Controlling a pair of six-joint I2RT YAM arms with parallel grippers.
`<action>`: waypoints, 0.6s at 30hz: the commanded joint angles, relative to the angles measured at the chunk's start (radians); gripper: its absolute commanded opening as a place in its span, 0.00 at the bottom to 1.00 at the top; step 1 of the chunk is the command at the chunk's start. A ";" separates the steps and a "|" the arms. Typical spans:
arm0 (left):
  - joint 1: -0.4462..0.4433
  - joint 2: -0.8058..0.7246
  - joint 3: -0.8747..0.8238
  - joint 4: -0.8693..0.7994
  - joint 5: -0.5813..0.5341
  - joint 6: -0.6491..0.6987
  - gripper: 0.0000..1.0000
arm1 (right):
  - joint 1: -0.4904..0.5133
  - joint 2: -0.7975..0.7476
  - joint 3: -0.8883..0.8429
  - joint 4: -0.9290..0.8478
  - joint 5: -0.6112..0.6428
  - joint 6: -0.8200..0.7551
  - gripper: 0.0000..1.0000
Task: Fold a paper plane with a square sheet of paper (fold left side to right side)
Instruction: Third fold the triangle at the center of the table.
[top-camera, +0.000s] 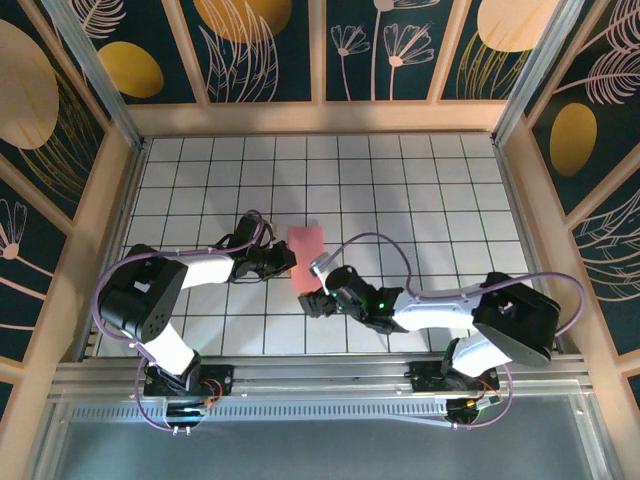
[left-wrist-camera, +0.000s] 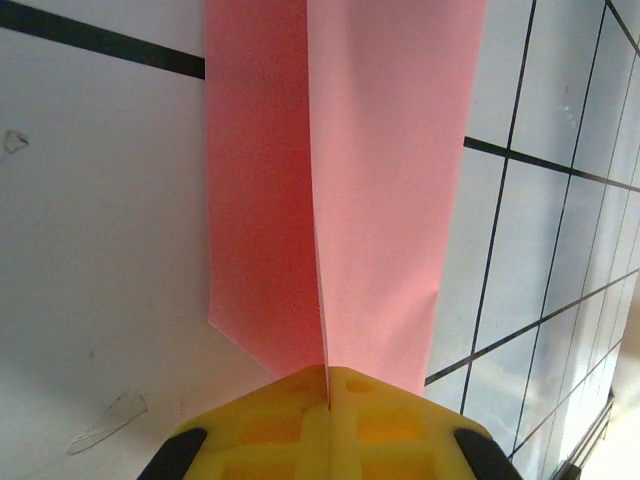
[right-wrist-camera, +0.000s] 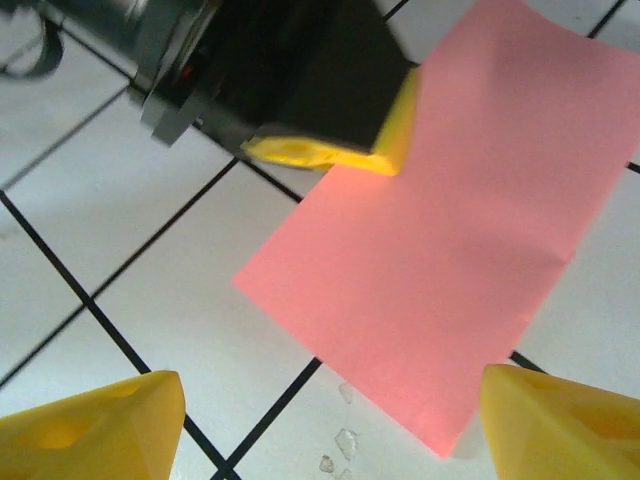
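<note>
1. Left arm (top-camera: 165, 290): it extends across the white gridded desk (top-camera: 430, 200) toward 3 o'clock. The left jaws are fully closed on the 9 o'clock long edge of the paper (top-camera: 305, 255). In the left wrist view the two yellow fingers (left-wrist-camera: 260, 430) are pressed together, with the pink paper (left-wrist-camera: 340, 200) clamped between them. Two pink layers meet along a line that runs from the fingertips toward 12 o'clock.

2. Paper: it is folded into a long rectangle and sits near the desk centre. Its long axis runs roughly from 12 to 6 o'clock. In the right wrist view the paper (right-wrist-camera: 440, 250) lies flat on the desk, and the left arm's yellow finger (right-wrist-camera: 335, 150) grips its edge at 11 o'clock.

3. Right arm (top-camera: 440, 305): it extends toward 9 o'clock. The right jaws are spread wide and hold nothing, at the 6 o'clock end of the paper. The right arm's fingertips (right-wrist-camera: 90, 430) stand well apart on either side of the paper's near corner.
</note>
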 joint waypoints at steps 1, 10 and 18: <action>-0.008 -0.027 0.002 -0.012 -0.004 -0.013 0.01 | 0.061 0.064 -0.008 0.102 0.167 -0.173 0.80; -0.009 -0.025 0.011 -0.022 -0.007 -0.010 0.01 | 0.077 0.210 0.024 0.269 0.223 -0.399 0.84; -0.011 -0.021 0.016 -0.025 -0.006 -0.009 0.02 | 0.052 0.292 0.087 0.291 0.249 -0.433 0.84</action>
